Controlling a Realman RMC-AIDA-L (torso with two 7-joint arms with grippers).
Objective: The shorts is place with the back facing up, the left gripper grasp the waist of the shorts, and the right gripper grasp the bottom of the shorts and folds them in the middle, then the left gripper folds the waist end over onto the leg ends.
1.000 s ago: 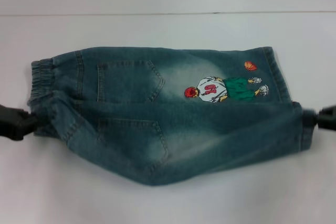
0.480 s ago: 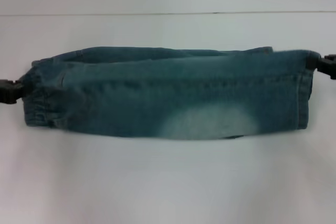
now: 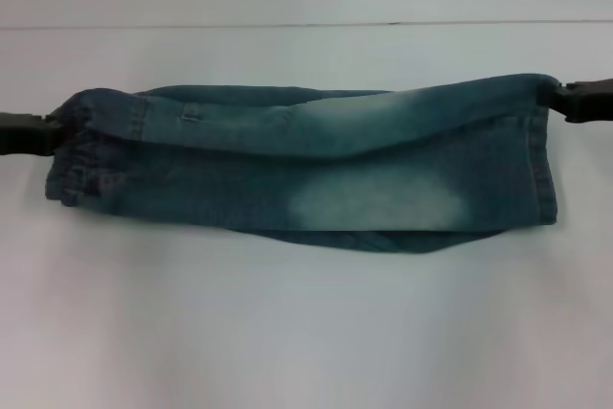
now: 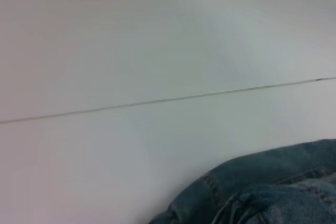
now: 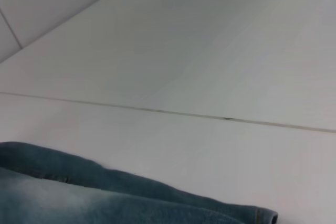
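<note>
The blue denim shorts lie across the white table, folded lengthwise into a long band. My left gripper is shut on the elastic waist at the left end, near the far upper corner. At the right end my right gripper is shut on the leg hem's far corner. The top layer is stretched between them and sags toward the near side. In the left wrist view a bunched bit of the waist shows. The right wrist view catches the leg hem edge.
The white table spreads all around the shorts. A thin seam line runs across the far side of the table, behind the shorts.
Both grippers have carried the near edge of the shorts up and over to the far side, hiding the pockets and cartoon print. Since half a second ago they moved slightly farther back.
</note>
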